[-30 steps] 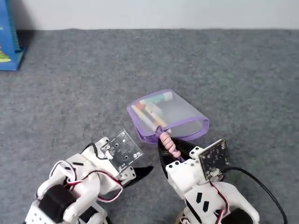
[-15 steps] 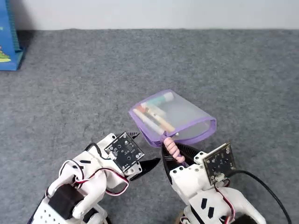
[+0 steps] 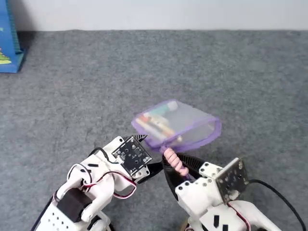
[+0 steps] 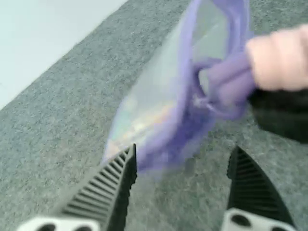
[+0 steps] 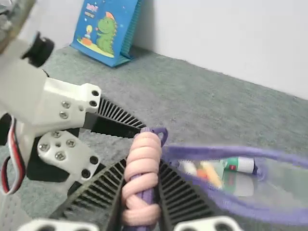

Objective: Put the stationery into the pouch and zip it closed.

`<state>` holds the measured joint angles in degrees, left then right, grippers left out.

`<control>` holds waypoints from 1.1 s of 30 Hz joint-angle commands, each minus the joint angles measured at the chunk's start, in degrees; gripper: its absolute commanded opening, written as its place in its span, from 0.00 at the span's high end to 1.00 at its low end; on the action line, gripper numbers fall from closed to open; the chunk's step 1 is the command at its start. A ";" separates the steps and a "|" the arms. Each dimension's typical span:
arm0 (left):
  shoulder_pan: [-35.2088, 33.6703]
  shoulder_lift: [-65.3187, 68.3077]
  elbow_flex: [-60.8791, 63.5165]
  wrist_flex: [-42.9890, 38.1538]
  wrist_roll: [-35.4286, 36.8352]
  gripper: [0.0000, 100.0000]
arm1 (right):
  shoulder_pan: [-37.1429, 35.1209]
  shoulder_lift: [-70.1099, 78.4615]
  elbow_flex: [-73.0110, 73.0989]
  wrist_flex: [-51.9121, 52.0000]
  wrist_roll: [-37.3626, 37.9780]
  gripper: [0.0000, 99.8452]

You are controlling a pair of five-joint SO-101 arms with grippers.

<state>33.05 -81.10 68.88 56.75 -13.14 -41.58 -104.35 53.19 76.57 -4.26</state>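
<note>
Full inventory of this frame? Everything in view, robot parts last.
pouch: one, translucent purple, mid-mat, just ahead of both arms, mouth open
stationery: several pieces, exact count unclear, white, orange and green, inside the pouch
pull: one, pink coil, on the pouch's near edge
box: one, blue with a green dinosaur, far left edge by the wall
mat: one, grey, covers the table
wall: white, behind the mat
left pincer: one, black fingers, open, at the pouch's near edge beside the right pincer
right pincer: one, black fingers, shut on the pull
</note>
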 commanded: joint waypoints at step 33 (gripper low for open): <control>6.86 -0.79 4.00 -2.90 0.00 0.99 | 9.10 0.22 -3.69 -6.46 -15.65 0.99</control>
<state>40.00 -81.80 74.95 51.03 -13.23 -34.02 -103.56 52.66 73.76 -17.63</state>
